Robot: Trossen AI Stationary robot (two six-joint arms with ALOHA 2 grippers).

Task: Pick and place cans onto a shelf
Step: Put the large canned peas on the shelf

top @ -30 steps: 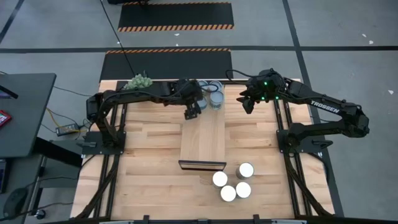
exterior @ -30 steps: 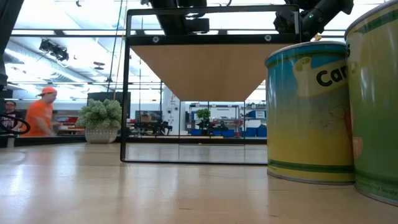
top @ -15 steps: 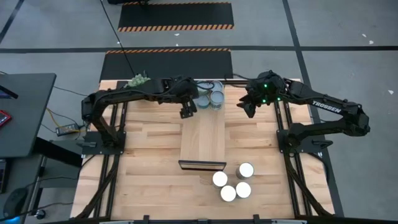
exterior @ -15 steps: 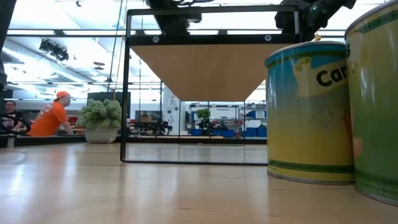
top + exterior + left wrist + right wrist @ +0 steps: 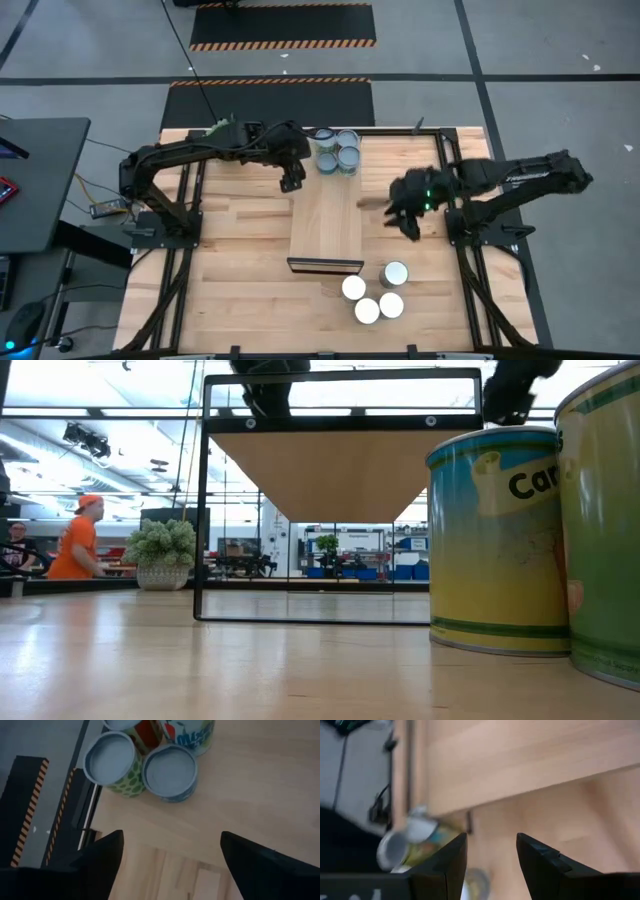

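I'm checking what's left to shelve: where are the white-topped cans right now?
In the high view, the four white-topped cans cluster on the table near its front edge, just right of the shelf's dark front end, below the right gripper.

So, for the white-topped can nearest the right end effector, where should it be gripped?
Probably on its round side wall, coming straight down: that can stands upright, and its far side is free. Neighbours crowd the other side. The right end effector is open.

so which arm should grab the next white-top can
Right, probably. Its end effector is open, empty and hangs beside the shelf, nearer the white-top cans. The left end effector is up by the blue-grey cans.
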